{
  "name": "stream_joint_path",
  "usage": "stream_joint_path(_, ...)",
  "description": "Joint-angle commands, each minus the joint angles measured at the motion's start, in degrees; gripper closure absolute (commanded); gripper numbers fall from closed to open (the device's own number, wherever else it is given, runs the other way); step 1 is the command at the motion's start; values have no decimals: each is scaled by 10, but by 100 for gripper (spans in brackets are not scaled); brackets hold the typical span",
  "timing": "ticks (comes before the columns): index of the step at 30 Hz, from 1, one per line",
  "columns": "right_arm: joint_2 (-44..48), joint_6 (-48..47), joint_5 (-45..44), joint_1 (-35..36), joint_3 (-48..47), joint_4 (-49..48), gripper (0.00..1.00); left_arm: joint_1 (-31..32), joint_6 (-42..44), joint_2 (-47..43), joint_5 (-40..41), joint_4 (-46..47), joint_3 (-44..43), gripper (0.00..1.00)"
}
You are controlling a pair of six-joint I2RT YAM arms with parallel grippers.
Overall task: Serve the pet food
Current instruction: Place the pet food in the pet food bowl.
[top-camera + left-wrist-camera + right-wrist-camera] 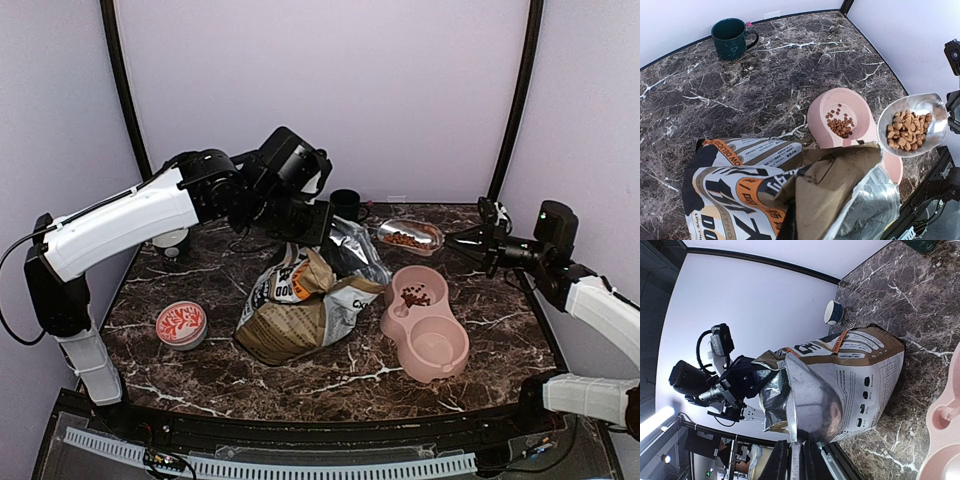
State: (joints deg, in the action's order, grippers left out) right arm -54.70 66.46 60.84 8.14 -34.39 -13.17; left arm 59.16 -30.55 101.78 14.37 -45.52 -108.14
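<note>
Our left pincer (318, 232) is pinching the rim of the tan-and-white printed paper bag (300, 310), so it stands up with its mouth open on the dark marble tabletop (200, 290). The right pincer (455, 238) is clamped on the handle of a shiny silvery scoop (935, 107), held level, we reckon so nothing spills. The pet food, small reddish-brown kibble pellets (907, 132), sits heaped in that scoop, up in the air near the pink plastic double bowl (432, 350). A few more pellets lie in the bowl's far compartment.

One printed bag (300, 310); one pink double bowl (440, 352); one metal scoop (410, 237); one dark mug (346, 204); one white cup (171, 240); one red-patterned tin (181, 324); two heaps of pet food (841, 125).
</note>
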Motion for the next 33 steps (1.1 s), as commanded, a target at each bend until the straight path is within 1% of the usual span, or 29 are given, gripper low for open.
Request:
stream_joint_path(1, 13, -25, 21, -30, -12, 4, 100, -4, 12, -27, 18, 6, 10, 100)
stream_joint_path(15, 41, -71, 35, -110, 26, 60, 100, -4, 22, -23, 17, 7, 11, 100)
stream_joint_path(28, 87, -95, -3, -132, 65, 115, 100, -4, 30, -25, 14, 11, 16, 100)
stream_joint_path(33, 96, -129, -35, -132, 64, 166, 100, -5, 33, -31, 15, 16, 27, 100)
